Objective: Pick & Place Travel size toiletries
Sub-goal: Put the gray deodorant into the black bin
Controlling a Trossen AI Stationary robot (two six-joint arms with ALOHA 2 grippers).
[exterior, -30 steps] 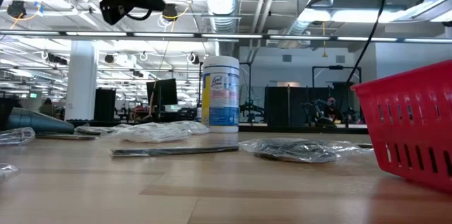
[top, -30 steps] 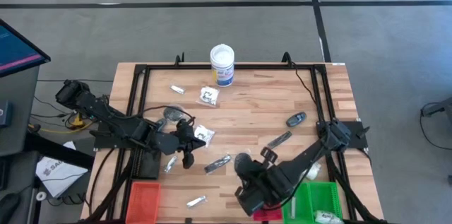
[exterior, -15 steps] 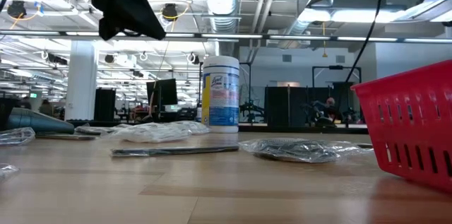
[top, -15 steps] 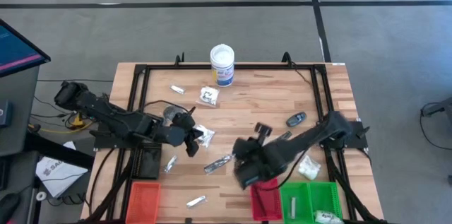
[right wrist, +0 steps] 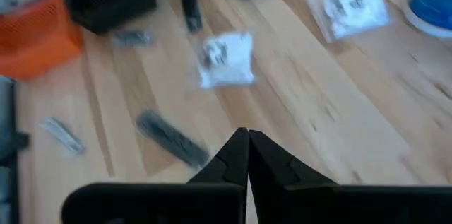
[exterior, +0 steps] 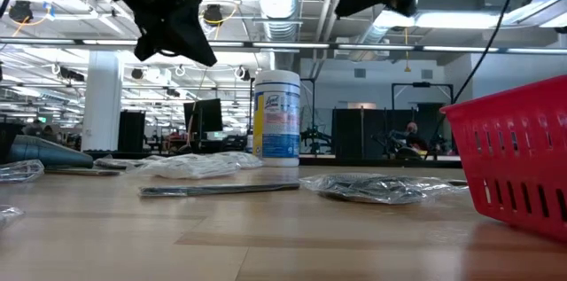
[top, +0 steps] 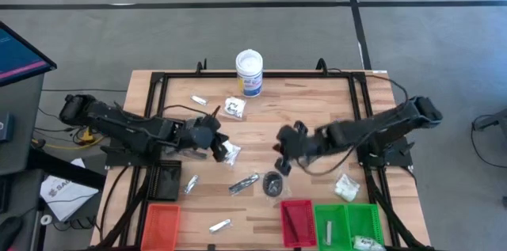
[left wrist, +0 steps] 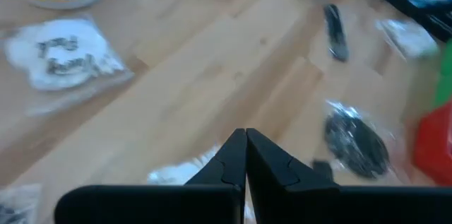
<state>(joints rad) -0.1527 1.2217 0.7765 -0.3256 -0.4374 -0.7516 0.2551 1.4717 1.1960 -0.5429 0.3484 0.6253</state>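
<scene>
Travel size toiletries lie scattered on the wooden table: clear packets with white contents (top: 233, 107) (top: 230, 153) (top: 345, 187), silvery sachets (top: 244, 182) (top: 220, 224) and a dark disc in a clear packet (top: 273, 184). A black stick (top: 295, 219) lies in the red tray (top: 297, 235). My left gripper (top: 220, 143) hangs shut above the table beside the packet at centre left, holding nothing. My right gripper (top: 282, 162) hangs shut near the table's middle, just beyond the dark disc, also holding nothing. The wrist views show both pairs of fingers (left wrist: 246, 139) (right wrist: 247, 139) together.
A white tub with a blue label (top: 249, 71) stands at the far edge. An orange tray (top: 161, 223), the red tray and a green tray (top: 352, 223) line the near edge. A black frame (top: 158, 85) borders the table. Bare wood lies between the tub and my right gripper.
My right gripper has swung from over the red tray at the near edge toward the table's middle, uncovering the dark disc. My left gripper has moved toward the far edge and a little right, ending beside the clear packet. Both stay shut.
</scene>
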